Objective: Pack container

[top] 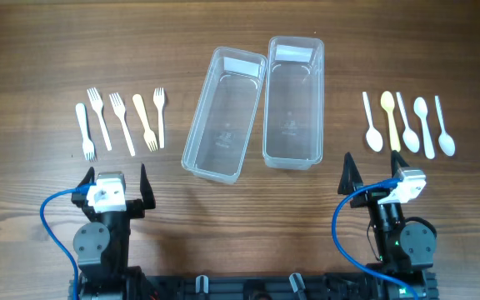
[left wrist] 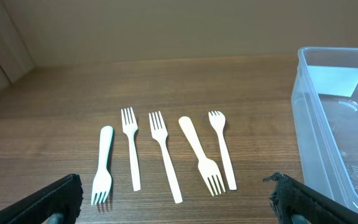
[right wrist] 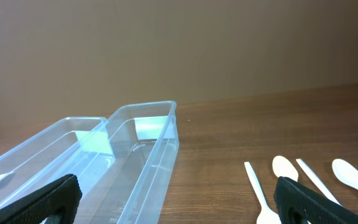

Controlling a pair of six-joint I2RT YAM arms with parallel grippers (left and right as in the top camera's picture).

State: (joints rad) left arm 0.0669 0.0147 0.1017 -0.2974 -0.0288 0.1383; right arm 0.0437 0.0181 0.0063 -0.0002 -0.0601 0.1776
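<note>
Open and empty: left fingers (top: 145, 185) and right fingers (top: 347, 175). The forks (left wrist: 165, 155) ahead of the left fingers lie flat and close-set. A pinch could catch two, or slip off.

View: right gripper (right wrist: 176, 200), its two black fingertips in the bottom corners, spread wide apart | Left: two clear plastic tubs lying side by side lengthwise, left-hand container (right wrist: 39, 144) and right-hand container (right wrist: 161, 163) | Lower right: row of pale plastic spoons (right wrist: 284, 168), partly cut off | Surface: brown wooden table (right wrist: 260, 130) | Behind: plain brown wall (right wrist: 179, 43)
</note>
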